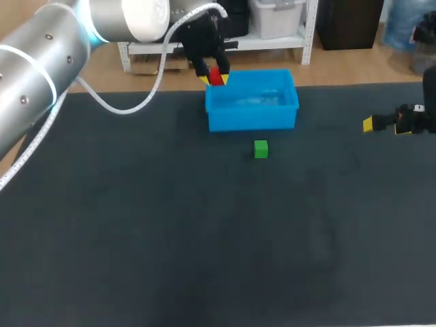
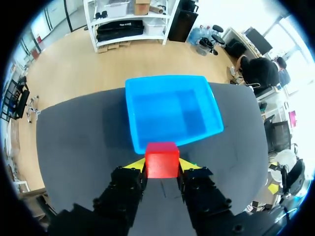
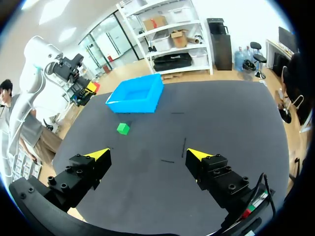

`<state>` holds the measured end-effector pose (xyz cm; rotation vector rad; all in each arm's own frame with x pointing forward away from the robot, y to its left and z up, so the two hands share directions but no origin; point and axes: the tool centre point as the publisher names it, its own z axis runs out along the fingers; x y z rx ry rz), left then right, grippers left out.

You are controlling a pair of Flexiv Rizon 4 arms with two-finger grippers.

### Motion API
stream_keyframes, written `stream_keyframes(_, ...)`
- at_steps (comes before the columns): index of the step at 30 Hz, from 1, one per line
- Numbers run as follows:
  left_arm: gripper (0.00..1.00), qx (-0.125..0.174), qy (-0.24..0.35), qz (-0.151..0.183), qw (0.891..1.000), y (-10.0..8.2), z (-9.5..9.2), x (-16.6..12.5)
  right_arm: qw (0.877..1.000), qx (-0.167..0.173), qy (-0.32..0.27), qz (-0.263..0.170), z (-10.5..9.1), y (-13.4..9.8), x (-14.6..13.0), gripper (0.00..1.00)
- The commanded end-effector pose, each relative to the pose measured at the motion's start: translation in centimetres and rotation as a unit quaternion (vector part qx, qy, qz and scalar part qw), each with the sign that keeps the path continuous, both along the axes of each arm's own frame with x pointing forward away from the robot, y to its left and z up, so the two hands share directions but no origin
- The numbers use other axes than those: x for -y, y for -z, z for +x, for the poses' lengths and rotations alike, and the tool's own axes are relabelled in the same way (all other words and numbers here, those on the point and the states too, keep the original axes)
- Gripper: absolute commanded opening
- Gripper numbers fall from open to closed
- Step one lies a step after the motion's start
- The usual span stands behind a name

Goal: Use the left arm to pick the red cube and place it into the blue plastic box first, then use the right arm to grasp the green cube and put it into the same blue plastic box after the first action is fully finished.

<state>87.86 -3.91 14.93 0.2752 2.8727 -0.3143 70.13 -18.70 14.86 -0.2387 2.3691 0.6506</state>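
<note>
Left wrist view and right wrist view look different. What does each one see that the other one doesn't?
Only the left wrist view shows, up close, the left hand squeezing the red cube, with the blue box just ahead. Only the right wrist view shows the right hand, open and empty, and the green cube sitting plainly on the table near the box. Both show the blue box and the dark table.

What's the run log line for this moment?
left gripper: shut on small red cube, at corner of blue plastic box | right gripper: open, empty | small green cube: on dark table, outside box
</note>
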Motion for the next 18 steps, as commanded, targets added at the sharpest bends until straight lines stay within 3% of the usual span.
stream_keyframes(1, 0.00, -0.002, 0.007, 0.002, 1.000, -0.3, 1.6, 0.5, 1.000, 0.000, 0.001, -0.001, 0.0, 0.0, 0.0, 1.00)
stream_keyframes(18, 0.00, 0.016, 0.036, 0.006, 0.999, -0.7, 5.3, 1.8, 1.000, 0.000, 0.001, -0.001, 0.0, 0.0, 0.0, 1.00)
